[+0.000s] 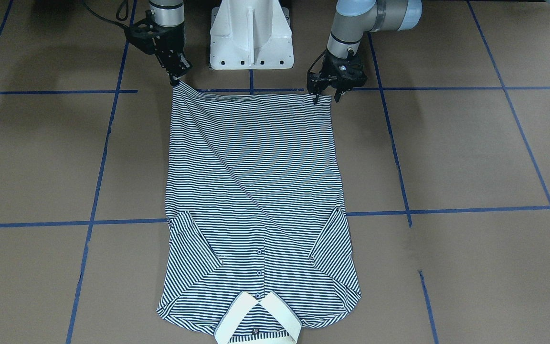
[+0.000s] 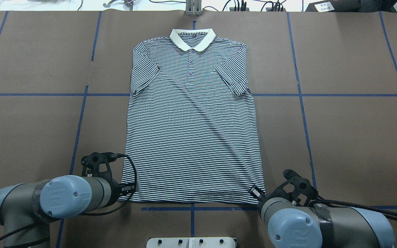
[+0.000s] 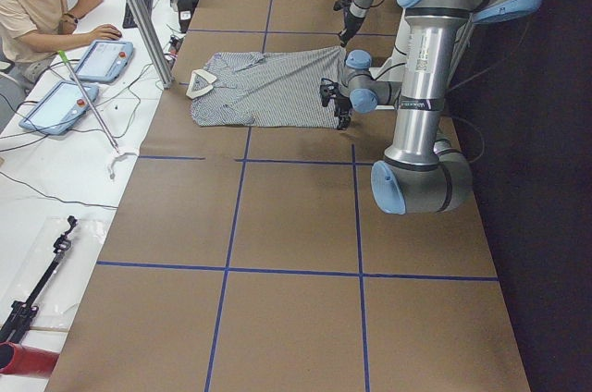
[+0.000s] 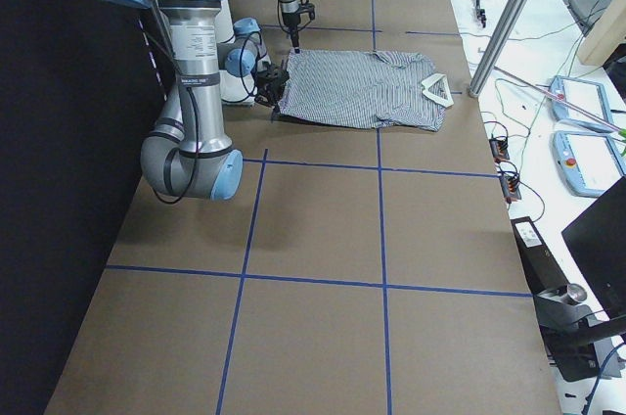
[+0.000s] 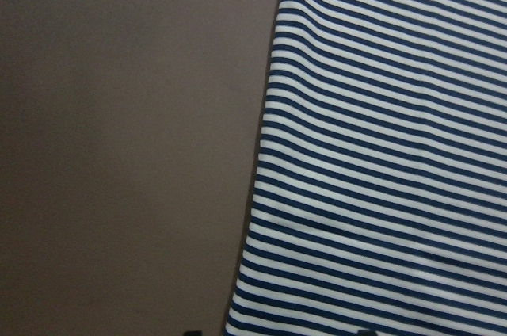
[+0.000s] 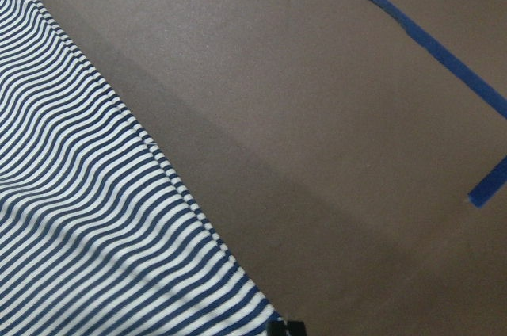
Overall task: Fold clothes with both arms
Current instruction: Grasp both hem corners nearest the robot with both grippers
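Note:
The striped polo shirt [image 1: 256,181] lies flat and face up on the brown table, sleeves folded in over the chest. Its cream collar [image 2: 192,38] is at the far edge and its hem toward the robot. My right gripper [image 1: 176,80] is shut on one hem corner, which peaks up slightly at the fingertips. My left gripper [image 1: 325,99] stands open at the other hem corner, one finger on each side of the shirt's edge. In the left wrist view the shirt's side edge [image 5: 261,154] runs up the middle. In the right wrist view the shirt [image 6: 95,233] tapers to the corner at the bottom.
The white pedestal base [image 1: 251,36] stands between the two arms. Blue tape lines [image 1: 447,210] grid the table. Cables and boxes [image 2: 240,5] lie beyond the far edge. A seated person [image 3: 37,4] with tablets and a metal post [image 3: 139,13] are beside the table.

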Available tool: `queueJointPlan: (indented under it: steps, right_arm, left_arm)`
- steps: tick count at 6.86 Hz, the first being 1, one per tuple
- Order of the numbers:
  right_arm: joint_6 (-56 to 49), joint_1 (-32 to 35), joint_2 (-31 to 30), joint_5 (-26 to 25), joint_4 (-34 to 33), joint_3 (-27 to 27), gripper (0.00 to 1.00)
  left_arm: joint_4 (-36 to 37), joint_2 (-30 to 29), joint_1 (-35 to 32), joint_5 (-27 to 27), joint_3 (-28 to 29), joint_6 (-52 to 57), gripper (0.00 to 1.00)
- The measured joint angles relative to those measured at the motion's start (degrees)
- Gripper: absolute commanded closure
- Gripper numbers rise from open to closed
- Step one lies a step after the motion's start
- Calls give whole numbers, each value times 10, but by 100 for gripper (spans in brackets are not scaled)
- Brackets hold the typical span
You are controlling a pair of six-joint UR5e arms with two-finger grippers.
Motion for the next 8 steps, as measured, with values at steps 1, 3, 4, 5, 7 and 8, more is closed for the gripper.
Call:
queueJointPlan:
  steps: [1, 3, 4, 5, 7, 8]
  right_arm:
    - [0, -1, 0, 0, 0, 0, 100]
    - [-1, -1, 0, 0, 0, -1, 100]
    - [-1, -1, 0, 0, 0, -1, 100]
    - [-1, -1, 0, 0, 0, -1, 100]
    - [-1, -1, 0, 0, 0, 0, 100]
    - [0, -1, 0, -1, 0, 1, 100]
  left_arm:
    - [2, 2, 5, -3, 0, -6, 32]
    - [3, 3, 9, -4, 3, -10, 79]
    - [4, 3, 9, -4, 2, -10, 100]
    - [4, 3, 10, -4, 1, -10, 100]
    - [4, 2, 10, -5, -6, -9, 100]
    - [4, 1, 11, -5, -13, -9, 100]
